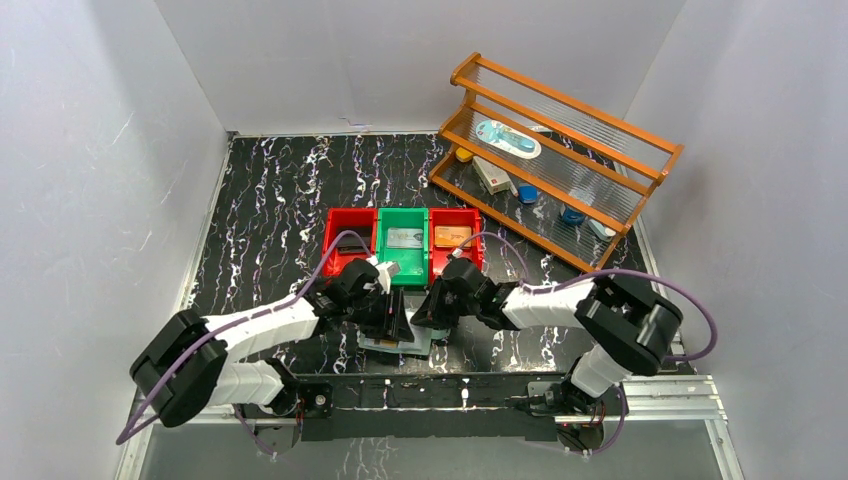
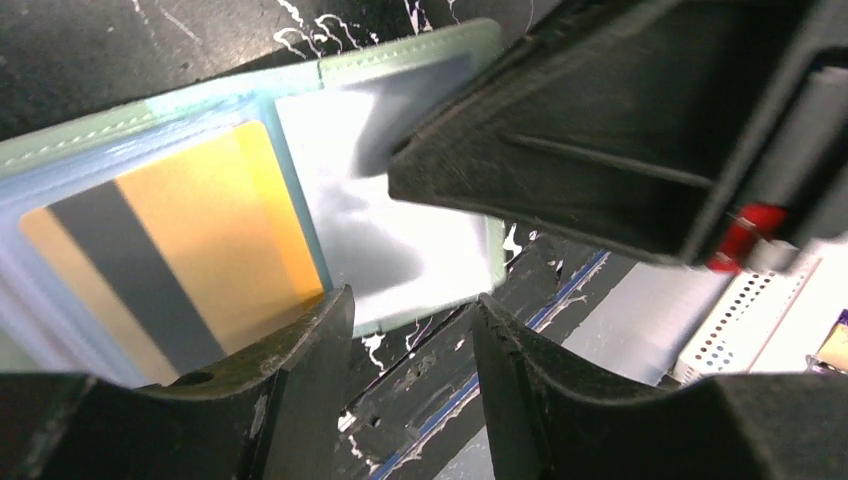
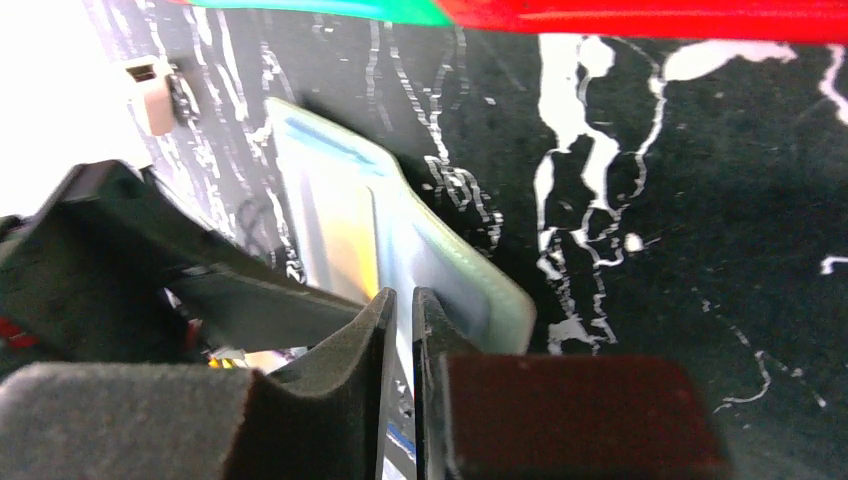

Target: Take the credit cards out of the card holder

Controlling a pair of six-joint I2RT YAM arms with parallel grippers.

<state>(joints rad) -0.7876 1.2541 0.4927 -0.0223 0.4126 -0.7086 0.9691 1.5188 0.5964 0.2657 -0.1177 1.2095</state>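
The fingers (image 3: 330,380) of the right gripper (image 3: 400,305) are pressed almost together, pinching the near right edge of the card holder (image 3: 470,290) so that its sage-green cover stands tilted up off the table (image 3: 700,200). The left gripper (image 2: 412,322) is open: its two fingers (image 2: 300,390) stand apart with bare table showing between them, just at the near edge of the holder, and nothing is clamped between them. One finger overlaps the near edge of the sleeve, but whether it touches cannot be told.

In the left wrist view, the holder lies open, and a gold card (image 2: 190,250) with a dark stripe sits inside one pale blue sleeve. The sleeve to its right looks clear and glossy.

From above, the card holder (image 1: 395,345) is at the near centre of the table, between the two grippers. Just beyond it, a grey card (image 1: 405,238) lies in the green bin (image 1: 403,212) and a tan-orange card (image 1: 450,236) in the right red bin (image 1: 455,213). A wooden rack (image 1: 560,150) stands at the far right.
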